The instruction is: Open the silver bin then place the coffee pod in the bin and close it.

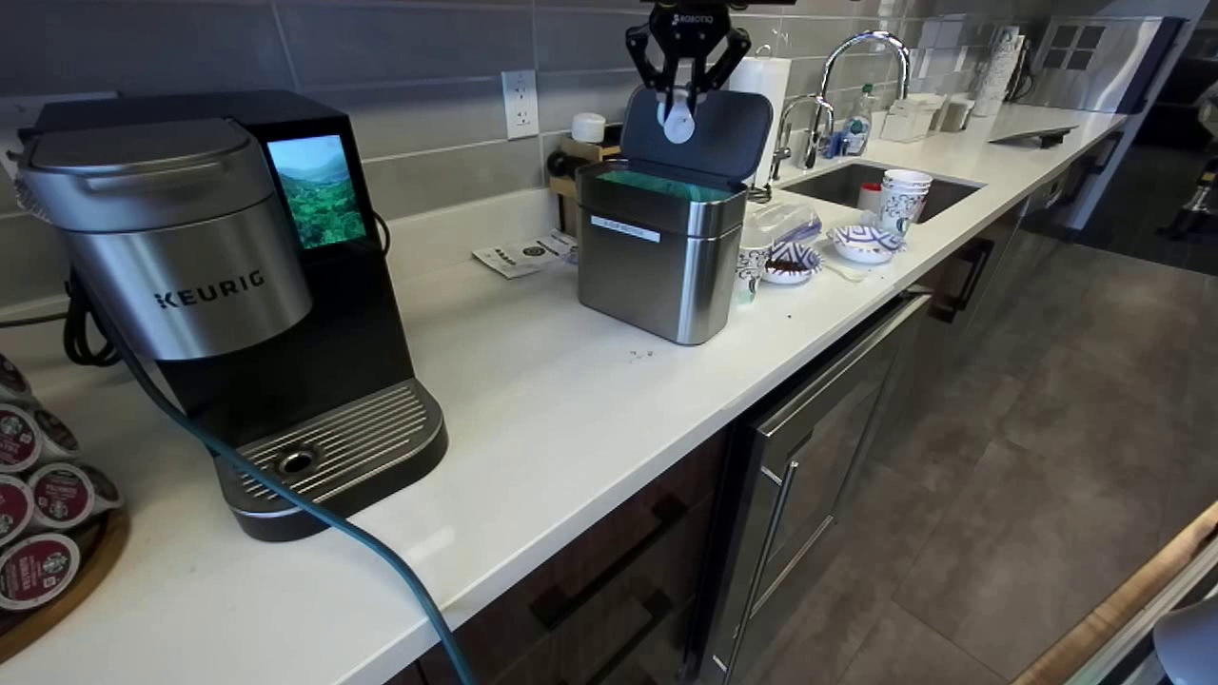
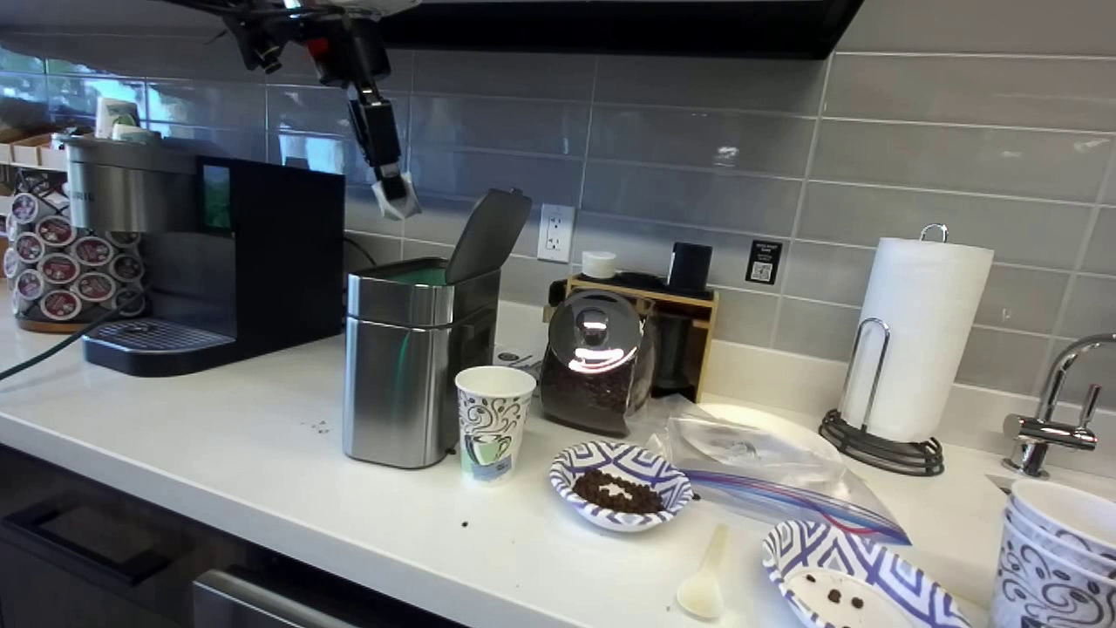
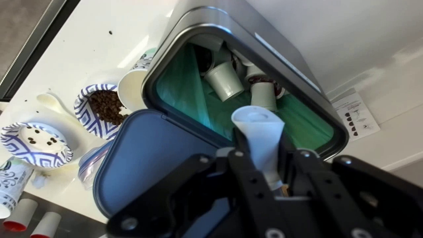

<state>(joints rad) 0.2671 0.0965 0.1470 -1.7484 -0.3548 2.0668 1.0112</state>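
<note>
The silver bin (image 1: pixel 633 276) stands on the counter and also shows in an exterior view (image 2: pixel 397 392). Its dark lid (image 1: pixel 723 133) is open and tilted up at the hinge; the lid also shows in the wrist view (image 3: pixel 152 158). A green liner (image 3: pixel 185 89) and several used pods (image 3: pixel 224 81) are inside the bin. My gripper (image 1: pixel 677 95) is shut on the white coffee pod (image 1: pixel 678 126), also visible in the wrist view (image 3: pixel 262 134). The pod is squeezed out of shape between the fingers. Gripper and pod are above the bin's opening, apart from it.
A Keurig coffee machine (image 1: pixel 190 257) and a round stand of pods (image 2: pixel 65 262) are to one side of the bin. A paper cup (image 2: pixel 493 427) is close beside the bin. Bowls with coffee beans (image 2: pixel 619 488), a coffee bean jar (image 2: pixel 593 375) and paper towels (image 2: pixel 924 340) are farther along.
</note>
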